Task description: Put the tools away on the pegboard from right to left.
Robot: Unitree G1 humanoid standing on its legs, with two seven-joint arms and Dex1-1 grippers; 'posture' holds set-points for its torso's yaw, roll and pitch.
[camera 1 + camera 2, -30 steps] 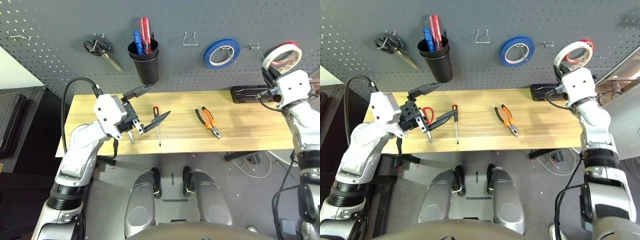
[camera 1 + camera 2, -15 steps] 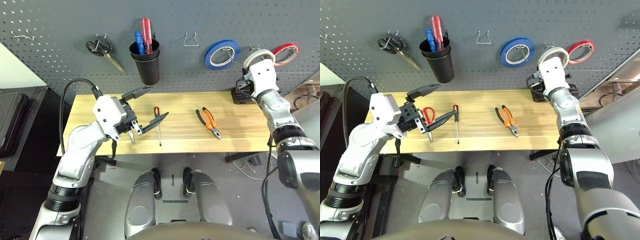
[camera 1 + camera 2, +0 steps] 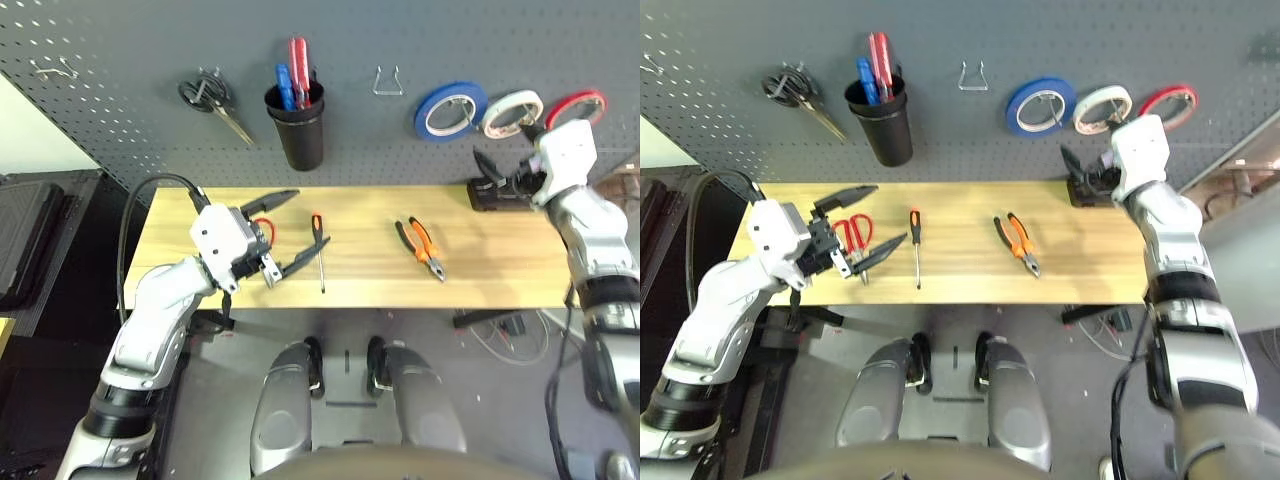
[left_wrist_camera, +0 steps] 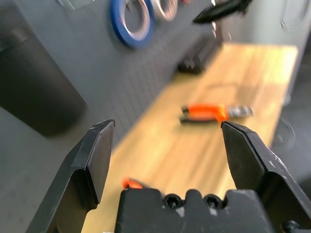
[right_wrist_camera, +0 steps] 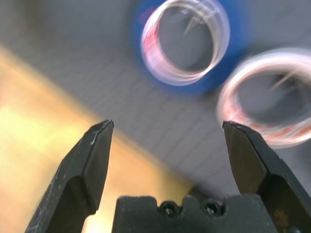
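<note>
The whitish tape roll (image 3: pixel 512 113) is hanging on the pegboard (image 3: pixel 120 110) between blue tape (image 3: pixel 450 109) and red tape (image 3: pixel 576 104). The right gripper (image 3: pixel 500 172) is sitting just below it, jaws apart and empty. The left gripper (image 3: pixel 285 232) is gaping wide over the red-handled scissors (image 3: pixel 851 231), with the screwdriver (image 3: pixel 319 248) and pliers (image 3: pixel 421 247) lying on the tabletop (image 3: pixel 500 260) below the pegboard.

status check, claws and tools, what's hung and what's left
Both claws open, empty: left claw, right claw. Whitish tape roll hung on the pegboard. Pliers, screwdriver, red-handled scissors on table. Nothing blocking.

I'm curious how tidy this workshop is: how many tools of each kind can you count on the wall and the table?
Tape rolls: 3, blue, whitish, red
Scissors: 2, black, red-handled
Pliers: 1
Screwdrivers: 3, on table, red and blue in cup
Total: 9
</note>
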